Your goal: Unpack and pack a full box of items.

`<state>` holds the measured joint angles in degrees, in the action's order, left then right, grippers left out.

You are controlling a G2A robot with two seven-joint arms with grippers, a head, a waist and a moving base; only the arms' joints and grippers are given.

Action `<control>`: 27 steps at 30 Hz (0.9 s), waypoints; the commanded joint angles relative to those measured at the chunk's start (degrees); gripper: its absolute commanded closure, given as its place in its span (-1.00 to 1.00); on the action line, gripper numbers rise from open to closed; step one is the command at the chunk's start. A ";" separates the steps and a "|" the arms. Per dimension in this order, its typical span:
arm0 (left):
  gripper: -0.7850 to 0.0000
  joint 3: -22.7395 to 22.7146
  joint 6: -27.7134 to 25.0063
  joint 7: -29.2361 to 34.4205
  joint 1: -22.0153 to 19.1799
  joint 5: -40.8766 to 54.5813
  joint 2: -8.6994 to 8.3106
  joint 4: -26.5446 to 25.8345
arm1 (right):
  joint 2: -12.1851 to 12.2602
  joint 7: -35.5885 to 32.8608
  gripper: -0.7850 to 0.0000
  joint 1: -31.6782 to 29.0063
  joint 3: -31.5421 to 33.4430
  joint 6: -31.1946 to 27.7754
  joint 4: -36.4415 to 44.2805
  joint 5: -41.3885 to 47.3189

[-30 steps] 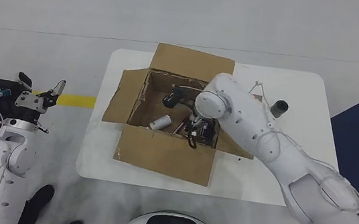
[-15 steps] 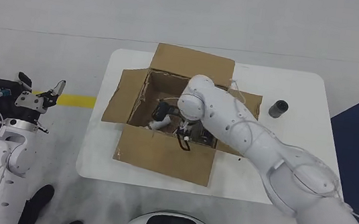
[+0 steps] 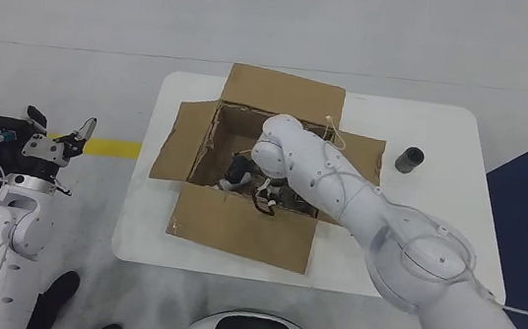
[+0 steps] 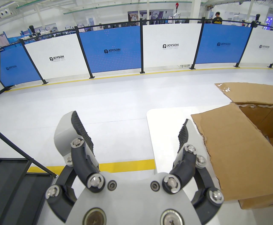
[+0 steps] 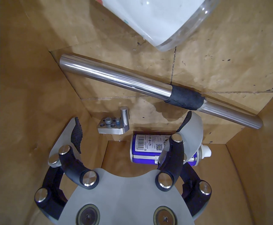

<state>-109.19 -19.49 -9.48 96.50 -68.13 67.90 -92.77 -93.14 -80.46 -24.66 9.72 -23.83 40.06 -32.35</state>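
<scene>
Your right gripper (image 5: 132, 119) hangs inside the cardboard box (image 3: 237, 226) at the middle of the table (image 3: 411, 262). Its fingers are spread and empty, near a blue can (image 5: 147, 149) and a metal bracket (image 5: 114, 125). A steel rod (image 5: 128, 78) lies across the box floor. Your left gripper (image 4: 130, 118) is spread too, off the table's left edge.
</scene>
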 commanded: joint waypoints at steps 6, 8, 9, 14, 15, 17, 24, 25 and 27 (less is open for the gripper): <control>-1.00 0.00 0.00 0.00 0.00 0.00 0.00 0.00 | -1.89 0.31 0.03 -0.42 0.02 -0.32 -3.46 -1.21; -1.00 0.00 0.00 0.00 0.00 0.00 0.00 0.00 | -2.35 0.26 0.07 -0.51 0.02 -0.27 -4.48 -1.66; -1.00 0.00 0.00 0.00 0.00 0.00 0.00 0.00 | -2.57 0.18 0.13 -0.47 0.02 -0.19 -5.07 -1.79; -1.00 0.00 0.00 0.00 0.00 0.00 0.00 0.00 | -3.50 -0.09 0.30 0.83 0.02 0.09 -7.78 -1.97; -1.00 0.00 0.00 0.00 0.00 0.00 0.00 0.00 | -3.63 0.08 0.36 1.26 0.02 -0.09 -8.02 -1.93; -1.00 0.00 0.00 0.00 0.00 0.00 0.00 0.00 | -3.81 0.27 0.59 2.14 0.02 -0.27 -8.40 -2.04; -1.00 0.00 0.00 0.00 0.00 0.00 0.00 0.00 | -3.80 1.63 1.00 4.15 0.72 0.29 -8.76 -2.78; -1.00 0.00 0.00 0.00 0.00 0.00 0.00 0.00 | -3.72 2.05 1.00 4.22 0.90 0.63 -8.63 -2.99; -1.00 0.00 0.00 0.00 0.00 0.00 0.00 0.00 | -3.47 3.11 1.00 4.35 1.34 1.25 -8.24 -3.38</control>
<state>-109.19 -19.49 -9.48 96.50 -68.13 67.90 -92.77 -96.72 -77.80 -20.35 10.88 -22.82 31.66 -35.60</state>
